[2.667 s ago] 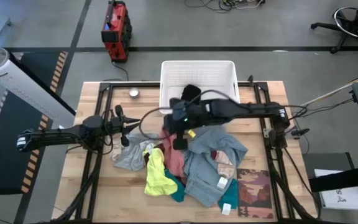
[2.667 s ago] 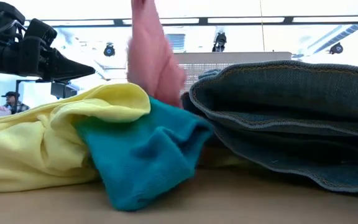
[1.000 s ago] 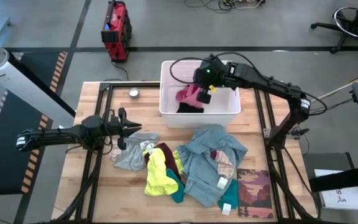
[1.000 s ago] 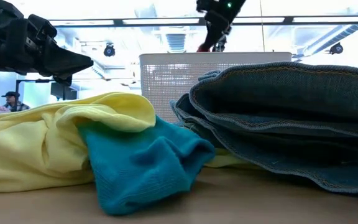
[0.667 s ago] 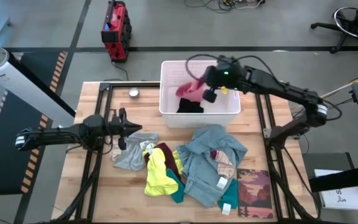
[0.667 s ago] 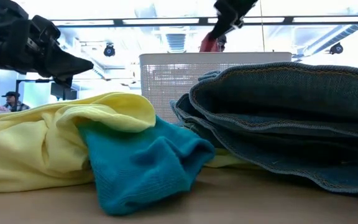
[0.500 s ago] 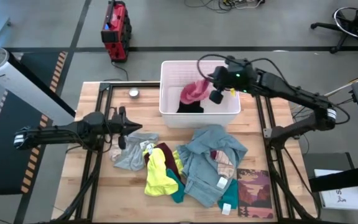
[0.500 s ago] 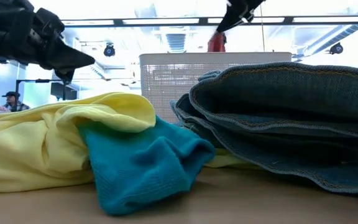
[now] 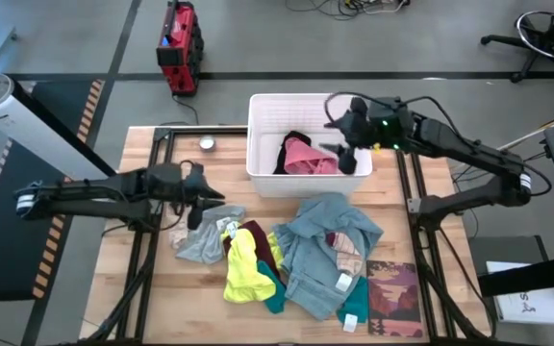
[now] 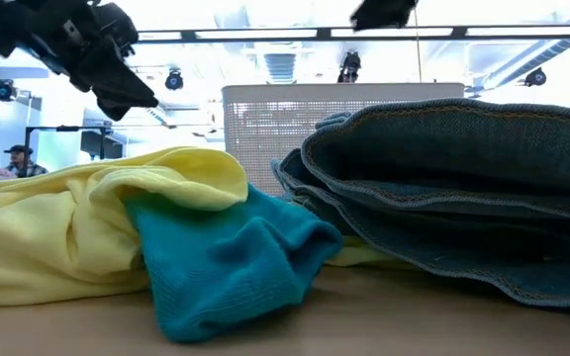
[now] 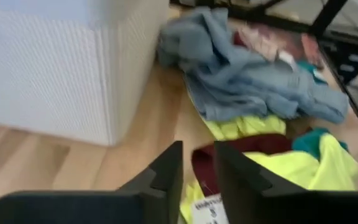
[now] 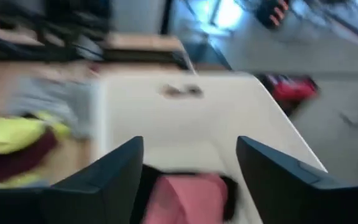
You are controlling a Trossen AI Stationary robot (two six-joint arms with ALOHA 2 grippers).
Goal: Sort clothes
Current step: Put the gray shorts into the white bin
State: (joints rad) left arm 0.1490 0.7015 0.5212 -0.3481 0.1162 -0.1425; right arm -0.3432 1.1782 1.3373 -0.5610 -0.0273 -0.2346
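The clothes lie in a heap on the wooden table: a neon yellow piece, a grey-blue garment, a teal piece, a maroon one and a grey one. A pink garment rests on a black piece inside the white basket. My right gripper hangs open above the basket's right half, and the pink garment lies below its fingers. My left gripper hovers above the heap's left edge, slanting down, slightly open with nothing between its fingers.
A reddish-brown printed mat lies at the table's near right corner. A small silver round thing sits left of the basket. Black frame rails run along the table's sides. Bare wood shows at the near left.
My right gripper has moved toward the table's right edge above the basket, opened and let go of the pink garment. The garment has dropped onto the black piece in the basket. My left gripper has risen and tipped its fingers downward over the heap's left edge.
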